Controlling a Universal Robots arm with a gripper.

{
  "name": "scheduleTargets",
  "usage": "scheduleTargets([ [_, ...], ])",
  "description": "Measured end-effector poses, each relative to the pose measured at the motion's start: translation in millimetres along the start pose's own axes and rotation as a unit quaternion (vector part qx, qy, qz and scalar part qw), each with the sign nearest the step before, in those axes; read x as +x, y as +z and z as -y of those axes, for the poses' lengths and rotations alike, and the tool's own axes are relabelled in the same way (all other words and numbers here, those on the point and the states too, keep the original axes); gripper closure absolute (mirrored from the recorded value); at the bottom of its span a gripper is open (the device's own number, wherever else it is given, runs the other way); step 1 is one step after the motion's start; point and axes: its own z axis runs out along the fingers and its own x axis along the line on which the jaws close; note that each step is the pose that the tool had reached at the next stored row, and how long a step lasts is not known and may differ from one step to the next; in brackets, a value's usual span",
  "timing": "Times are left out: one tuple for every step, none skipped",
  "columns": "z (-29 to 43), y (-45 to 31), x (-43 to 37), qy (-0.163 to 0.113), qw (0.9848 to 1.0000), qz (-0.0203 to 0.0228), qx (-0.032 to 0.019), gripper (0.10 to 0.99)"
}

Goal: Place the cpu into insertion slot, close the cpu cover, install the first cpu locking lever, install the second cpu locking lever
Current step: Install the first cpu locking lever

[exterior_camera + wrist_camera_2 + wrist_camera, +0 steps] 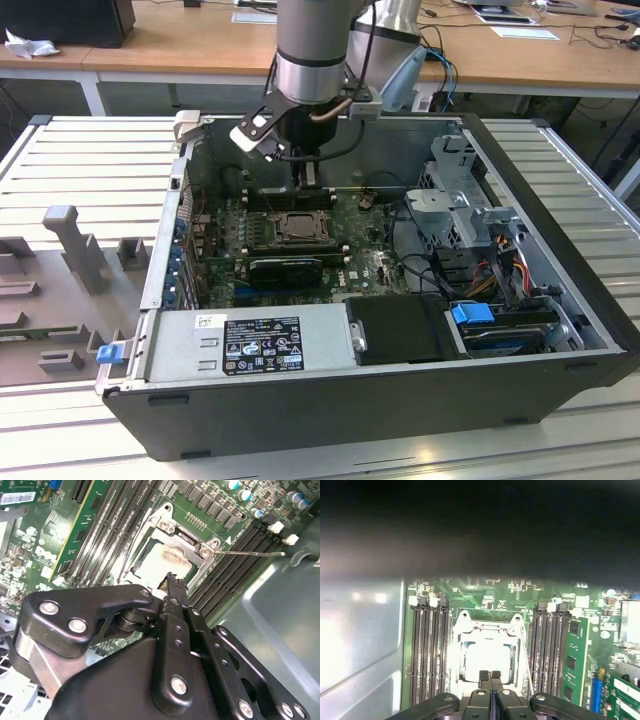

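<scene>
cpu (159,562), entry one: where is it, and what has your claw got?

— My claw (172,580): both fingers pressed together, with nothing between them that I can see. The tip hangs right at the edge of the cpu cover (187,541). Whether it touches, I cannot tell.

— Location of the item?

— It sits in the insertion slot (270,228) on the green motherboard (75,540). Its pale top shows through the cover's square window, and the cover looks laid flat over it. One thin locking lever (250,554) juts from a corner of the slot across the memory slots (235,575), so I judge that lever unlatched.

— Handling notes?

— Light, stiff, flat and thin. The metal top looks smooth, so I expect it to be slippery under my pads. I take the contact side and the slot's contact field to be fragile. Grip: two opposite edges only, kept level, never across the faces. No pressing down except through the cover.
</scene>
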Motion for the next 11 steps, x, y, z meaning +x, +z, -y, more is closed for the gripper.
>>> scheduleTargets([
  [0.0,-2.1,0.1,0.000,1.0000,0.0000,0.0000,0.980],
  [0.0,-5.1,0.1,0.000,1.0000,0.0001,0.0000,0.980],
  [0.1,-7.3,0.2,0.000,1.0000,0.0000,-0.0001,0.980],
  [0.1,-9.6,0.2,0.000,1.0000,0.0000,-0.0001,0.980],
  [0.1,-14.2,0.4,0.000,1.0000,0.0000,-0.0001,0.980],
  [0.1,-18.4,0.5,0.000,1.0000,0.0002,-0.0001,0.980],
  [0.2,-20.7,0.5,0.000,1.0000,0.0004,-0.0002,0.980],
  [0.2,-23.5,0.6,0.000,1.0000,0.0006,-0.0001,0.980],
  [0.2,-29.0,0.7,0.000,1.0000,0.0008,-0.0001,0.980],
  [0.2,-30.3,0.8,0.000,1.0000,0.0007,-0.0002,0.980],
  [0.3,-30.3,0.8,-0.010,1.0000,0.0009,0.0001,0.980],
])
